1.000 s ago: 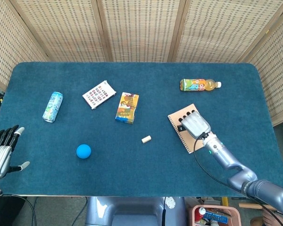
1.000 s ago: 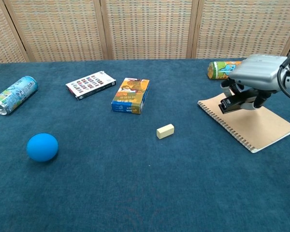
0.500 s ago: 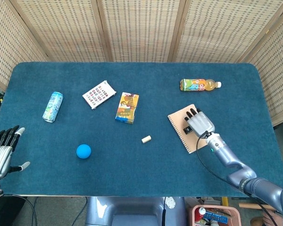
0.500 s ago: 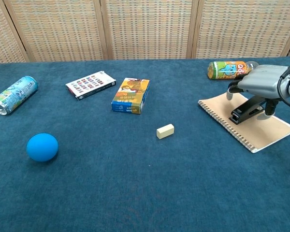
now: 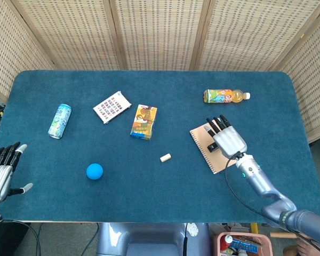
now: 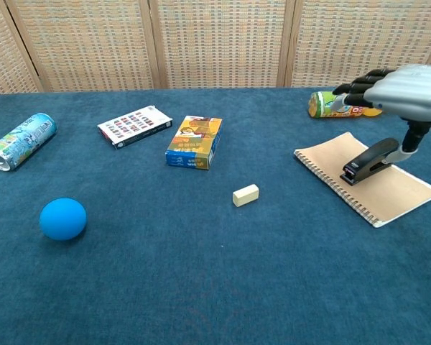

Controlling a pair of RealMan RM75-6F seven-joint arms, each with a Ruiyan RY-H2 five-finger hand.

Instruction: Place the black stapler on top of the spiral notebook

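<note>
The black stapler point(image 6: 370, 160) lies on the tan spiral notebook point(image 6: 388, 195) at the right of the table. My right hand point(image 6: 406, 90) hovers just above it with its fingers stretched out and nothing held; the thumb reaches down close to the stapler's rear end, and I cannot tell whether it touches. In the head view the right hand point(image 5: 228, 140) covers most of the stapler over the notebook point(image 5: 216, 162). At the table's near-left corner my left hand point(image 5: 2, 173) is spread and empty.
An orange drink bottle point(image 6: 334, 103) lies just behind the notebook. Around the middle are a small cream block point(image 6: 246, 195) and a colourful box point(image 6: 195, 141). A card pack point(image 6: 134, 125), a can point(image 6: 20, 141) and a blue ball point(image 6: 62, 218) lie to the left.
My right hand lowered the stapler onto the notebook, let go of it and rose with its fingers spread. The left hand has not moved.
</note>
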